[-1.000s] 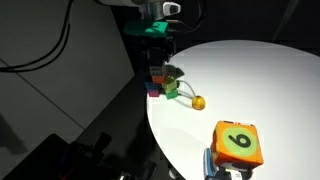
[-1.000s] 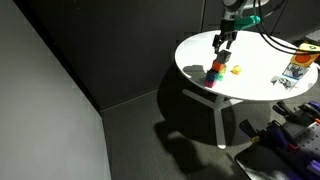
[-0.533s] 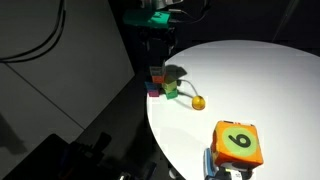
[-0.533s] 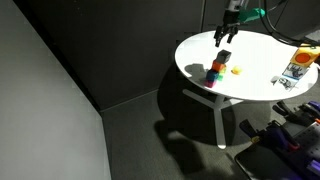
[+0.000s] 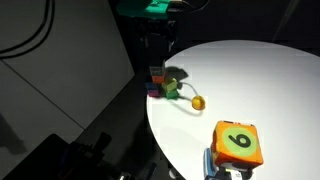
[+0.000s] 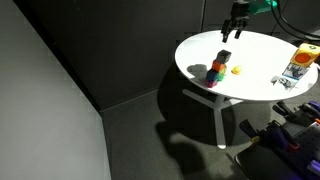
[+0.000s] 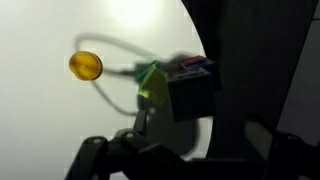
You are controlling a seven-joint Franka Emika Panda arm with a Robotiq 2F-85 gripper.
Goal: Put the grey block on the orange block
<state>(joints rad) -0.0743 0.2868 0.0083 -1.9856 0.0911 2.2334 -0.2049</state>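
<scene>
The grey block [image 7: 195,95] looks matt, the ball [image 7: 86,66] and white table [image 5: 260,90] smooth.

— What sort of place is this?
— A robotics lab, by the look of it. An arm [image 6: 245,10] with a green cover hangs over a round white table [image 6: 260,50] in a dim room with black walls [image 6: 130,40].
— What else says lab?
— In an exterior view, a cable [image 5: 42,33] loops across a grey panel [image 5: 50,95] on the left. Black gear [image 6: 290,135] crowds the floor to the near right of the table.
— And on the table?
— Test props: small stacked blocks [image 6: 216,72], a yellow ball [image 5: 198,101], and a big orange die [image 5: 238,143] with a green 6 face.
</scene>
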